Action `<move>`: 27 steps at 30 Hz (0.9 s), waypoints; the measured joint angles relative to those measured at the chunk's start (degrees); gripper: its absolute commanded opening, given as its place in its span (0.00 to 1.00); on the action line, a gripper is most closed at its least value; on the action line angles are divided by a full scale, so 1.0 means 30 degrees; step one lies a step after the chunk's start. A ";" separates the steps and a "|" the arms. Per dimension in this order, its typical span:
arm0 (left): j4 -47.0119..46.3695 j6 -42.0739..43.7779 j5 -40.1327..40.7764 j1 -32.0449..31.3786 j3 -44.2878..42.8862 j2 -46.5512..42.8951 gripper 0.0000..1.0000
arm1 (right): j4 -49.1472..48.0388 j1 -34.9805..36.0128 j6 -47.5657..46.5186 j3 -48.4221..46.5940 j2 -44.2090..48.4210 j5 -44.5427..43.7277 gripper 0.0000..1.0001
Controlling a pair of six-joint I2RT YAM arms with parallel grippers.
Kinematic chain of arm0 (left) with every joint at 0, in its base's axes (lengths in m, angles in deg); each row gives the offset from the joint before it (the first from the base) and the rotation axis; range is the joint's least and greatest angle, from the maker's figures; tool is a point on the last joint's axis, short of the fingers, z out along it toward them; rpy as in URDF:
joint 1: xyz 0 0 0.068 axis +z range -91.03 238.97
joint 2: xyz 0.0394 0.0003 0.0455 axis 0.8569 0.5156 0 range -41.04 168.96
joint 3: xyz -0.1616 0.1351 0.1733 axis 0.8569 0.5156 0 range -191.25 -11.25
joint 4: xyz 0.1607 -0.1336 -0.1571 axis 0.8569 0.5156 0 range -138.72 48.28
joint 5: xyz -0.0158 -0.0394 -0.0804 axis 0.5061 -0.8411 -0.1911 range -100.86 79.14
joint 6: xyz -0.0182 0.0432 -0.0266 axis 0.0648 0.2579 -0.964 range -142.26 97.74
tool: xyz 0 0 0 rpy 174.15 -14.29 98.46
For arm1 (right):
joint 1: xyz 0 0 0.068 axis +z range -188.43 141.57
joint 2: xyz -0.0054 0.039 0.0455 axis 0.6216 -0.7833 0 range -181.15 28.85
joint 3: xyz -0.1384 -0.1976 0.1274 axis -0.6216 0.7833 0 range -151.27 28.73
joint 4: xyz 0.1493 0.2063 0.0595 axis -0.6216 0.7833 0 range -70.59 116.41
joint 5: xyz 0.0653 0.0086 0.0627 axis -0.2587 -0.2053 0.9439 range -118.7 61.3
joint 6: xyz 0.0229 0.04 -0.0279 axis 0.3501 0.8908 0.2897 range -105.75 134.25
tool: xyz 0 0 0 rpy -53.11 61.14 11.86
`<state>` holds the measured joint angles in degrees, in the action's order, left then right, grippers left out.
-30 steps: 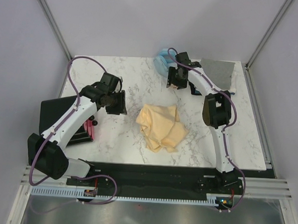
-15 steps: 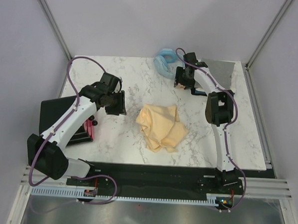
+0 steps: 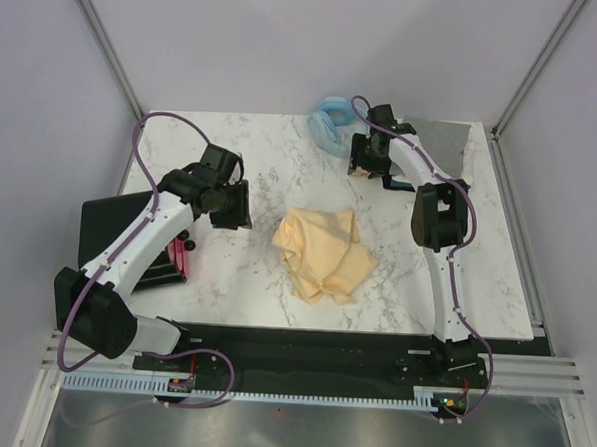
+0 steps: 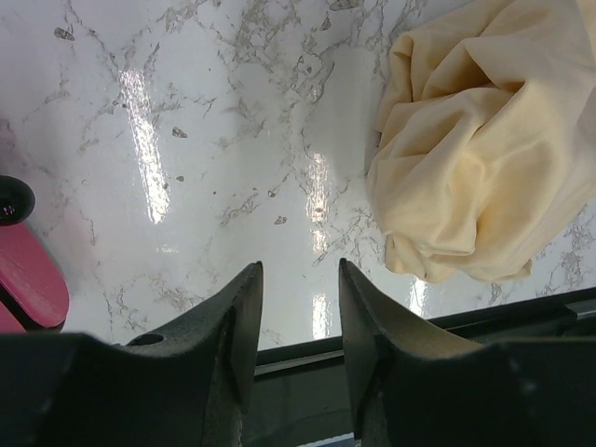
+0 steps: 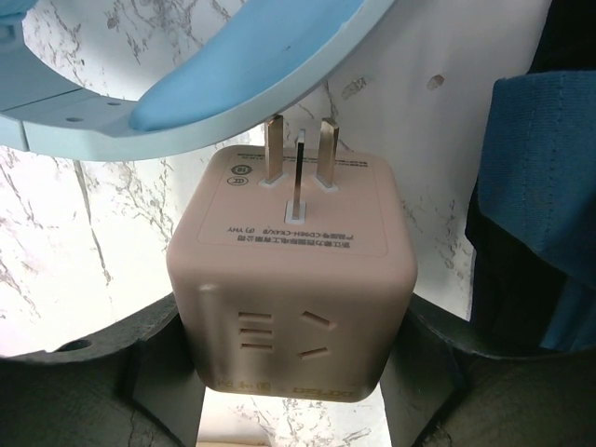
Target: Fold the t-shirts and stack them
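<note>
table (image 3: 236,270): white marble, takes up most of the top view, and everything sits on it
yellow shirt (image 3: 322,253): biggest piece of cloth here, scrunched in a loose heap around the middle of the table. Not spread out at all, and neither arm touches it. The left wrist view has it off to the right of the fingers (image 4: 484,149)
box (image 3: 118,229): black with a pink-red side, at the table's left edge by the left arm
grey shirt (image 3: 438,146): lies fairly flat in the far right corner, partly hidden by the right arm
blue cloth (image 5: 535,186): blue and dark fabric at the right edge of the right wrist view, can't tell which shirt it is
ring (image 3: 334,120): light blue, at the far edge, just beside the right gripper
left gripper (image 3: 234,205): hovers over bare marble left of the yellow shirt. Its fingers are a little apart with nothing between them (image 4: 298,279)
right gripper (image 3: 364,165): up by the ring, clamped on a plug cube
plug cube (image 5: 293,270): pinkish adapter, prongs pointing at the ring
progress: basically zero, I'd say. No shirt looks folded and no stack is visible. The right arm is busy with clutter, so the whole fold-and-stack job is left
</note>
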<state>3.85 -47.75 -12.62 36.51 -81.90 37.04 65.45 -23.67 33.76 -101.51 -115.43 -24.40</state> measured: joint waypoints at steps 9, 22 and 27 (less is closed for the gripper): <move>0.0029 -0.0007 0.0058 0.0000 0.0000 -0.0007 0.44 | -0.0022 -0.0226 -0.0007 0.0000 0.0000 0.0940 0.61; 0.0051 -0.0029 0.0058 0.0000 0.0386 -0.0029 0.44 | -0.0080 -0.0226 -0.0517 0.0007 0.0474 0.1064 0.79; 0.0080 -0.0044 0.0058 0.0000 0.0525 -0.0073 0.44 | -0.0131 -0.0226 -0.0605 0.0007 0.1260 0.1056 0.80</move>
<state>4.09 -47.89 -12.45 36.51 -80.33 36.82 65.06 -24.35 31.94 -101.49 -111.65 -21.23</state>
